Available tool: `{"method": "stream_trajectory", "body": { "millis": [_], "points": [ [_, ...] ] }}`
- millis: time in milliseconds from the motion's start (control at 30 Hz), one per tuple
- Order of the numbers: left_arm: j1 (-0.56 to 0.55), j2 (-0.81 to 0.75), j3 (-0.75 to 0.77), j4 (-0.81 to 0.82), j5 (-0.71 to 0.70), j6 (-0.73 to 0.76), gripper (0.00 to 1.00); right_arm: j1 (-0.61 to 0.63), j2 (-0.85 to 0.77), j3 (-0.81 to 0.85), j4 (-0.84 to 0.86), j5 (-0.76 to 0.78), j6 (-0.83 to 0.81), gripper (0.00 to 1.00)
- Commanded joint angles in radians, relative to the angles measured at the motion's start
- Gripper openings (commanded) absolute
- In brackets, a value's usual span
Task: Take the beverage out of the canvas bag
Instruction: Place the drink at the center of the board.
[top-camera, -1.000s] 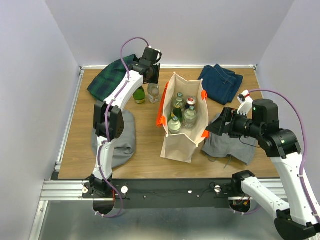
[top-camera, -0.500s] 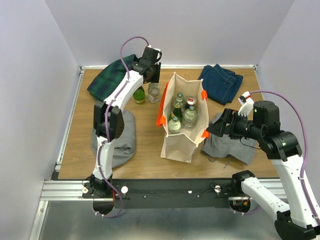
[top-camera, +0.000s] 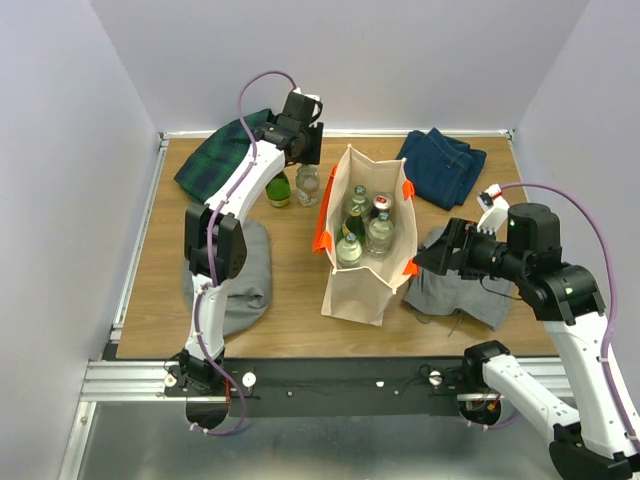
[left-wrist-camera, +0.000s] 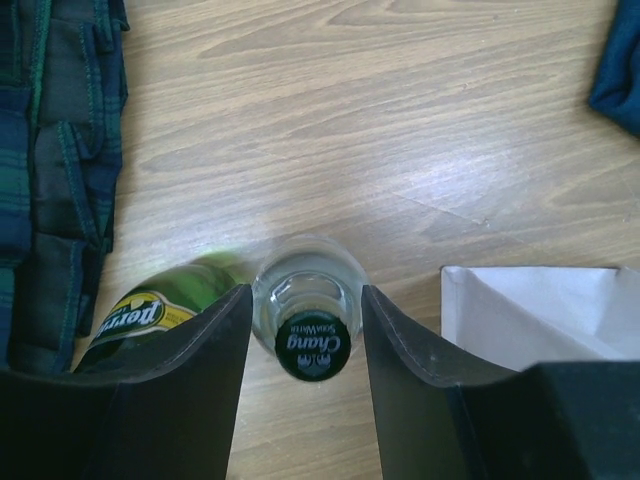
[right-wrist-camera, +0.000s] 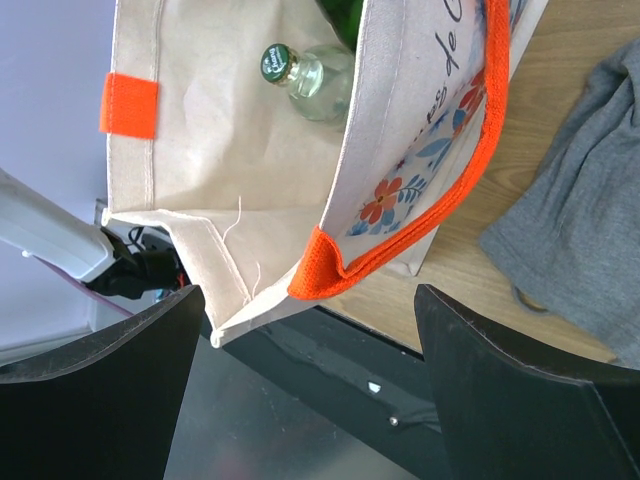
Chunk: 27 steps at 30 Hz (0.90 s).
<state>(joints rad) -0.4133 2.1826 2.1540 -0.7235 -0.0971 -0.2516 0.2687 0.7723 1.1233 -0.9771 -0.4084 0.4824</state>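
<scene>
Wooden counter (top-camera: 295, 280) carrying all | left fingers (left-wrist-camera: 200, 380) straddling clear bottle (left-wrist-camera: 312, 340), grip unclear | right fingers (right-wrist-camera: 100, 400) gaping beside canvas bag (right-wrist-camera: 230, 150) | risk: lifting off crooked, toppling it onto adjoining green bottle (left-wrist-camera: 150, 315).

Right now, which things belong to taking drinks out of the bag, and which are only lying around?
For the job: canvas bag; bottles inside it; clear bottle and green bottle standing outside it.
Just lying about: plaid cloth; blue jeans; left grey cloth; right grey cloth.
</scene>
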Motion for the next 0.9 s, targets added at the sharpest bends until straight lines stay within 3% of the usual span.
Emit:
{"method": "stream_trajectory", "body": {
  "millis": [0,233,433,667,800,867],
  "points": [
    [0.007,-0.095,-0.023,0.026,-0.038,-0.008,0.57,0.004,-0.016,-0.017,0.008,0.005,0.013,0.94],
    [0.007,-0.211,-0.091,0.070,-0.061,-0.018,0.64,0.004,-0.004,-0.034,0.018,-0.030,0.009,0.95],
    [0.007,-0.346,-0.150,0.070,-0.035,-0.035,0.63,0.004,0.048,-0.013,0.021,-0.024,-0.008,0.95],
    [0.007,-0.483,-0.160,0.030,0.091,-0.038,0.64,0.004,0.084,-0.003,0.015,0.013,-0.025,0.94],
    [-0.002,-0.552,-0.221,0.053,0.239,-0.041,0.66,0.004,0.084,0.015,0.038,0.028,-0.007,0.94],
    [-0.010,-0.578,-0.249,0.055,0.272,-0.037,0.77,0.003,0.096,0.035,0.038,0.046,0.004,0.94]
  ]
}}
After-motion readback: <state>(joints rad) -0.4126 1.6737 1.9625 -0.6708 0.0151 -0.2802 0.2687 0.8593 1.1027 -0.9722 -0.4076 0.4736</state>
